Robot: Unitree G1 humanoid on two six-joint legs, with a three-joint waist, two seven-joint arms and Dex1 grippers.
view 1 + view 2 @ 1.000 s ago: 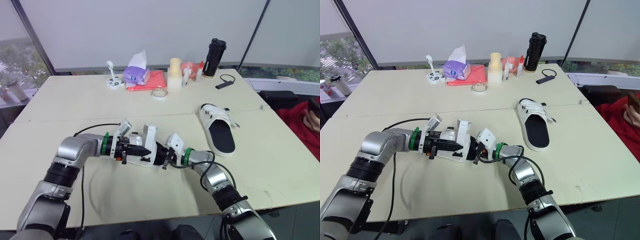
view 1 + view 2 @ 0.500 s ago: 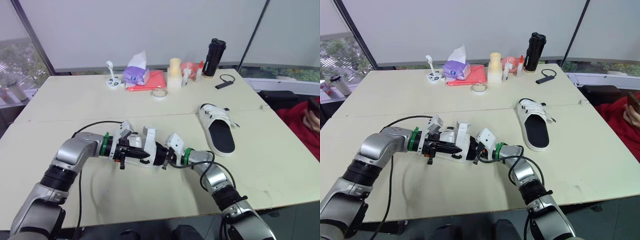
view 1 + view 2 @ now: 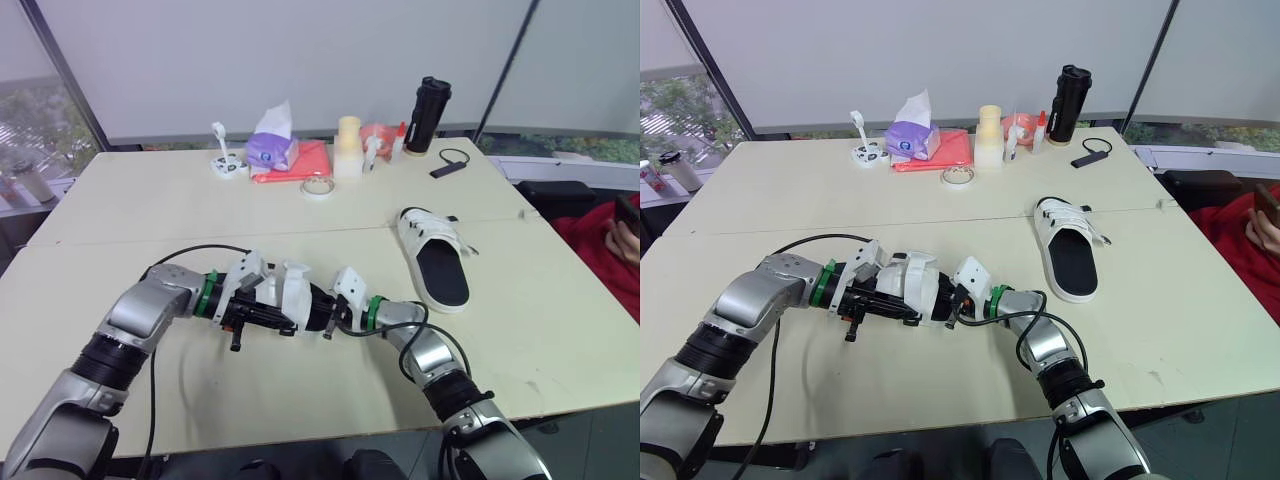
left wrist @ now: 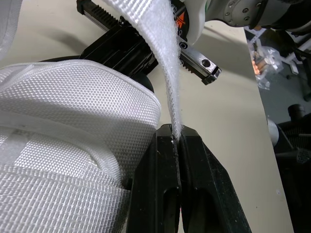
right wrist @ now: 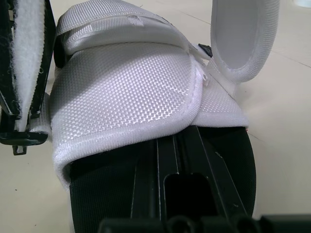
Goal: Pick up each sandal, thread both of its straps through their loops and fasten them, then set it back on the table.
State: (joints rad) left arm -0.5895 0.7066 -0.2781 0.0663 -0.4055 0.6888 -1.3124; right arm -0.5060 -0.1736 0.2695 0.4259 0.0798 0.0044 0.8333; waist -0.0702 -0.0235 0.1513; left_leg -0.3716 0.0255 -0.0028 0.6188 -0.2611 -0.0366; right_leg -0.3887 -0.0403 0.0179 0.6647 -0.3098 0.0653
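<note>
On the far edge of the tabletop (image 3: 150,200), a purple tissue pack (image 3: 271,149) has a white tissue standing out of its top and rests on a red pouch (image 3: 310,161). Beside a cream cylinder (image 3: 348,146) is a pinkish tub (image 3: 381,134); its contents are too small to make out. The black bottle (image 3: 430,115) is capped, so its inside is hidden.

The white sandal (image 3: 290,290) is near the front edge, left of the middle, between the two arms. The left end effector (image 4: 177,133) is clamped tight on a loose white strap (image 4: 163,58), which rises from between its fingers. The right end effector (image 5: 179,145) reaches in under the sandal's woven upper, onto the black footbed. The upper covers its tip, but its fingers are together; I cannot tell whether the sole touches the tabletop.

The second sandal (image 3: 436,256) lies flat toward the right edge, with its straps across its top. At that edge a person in red (image 3: 612,250) is cut off by the frame.
</note>
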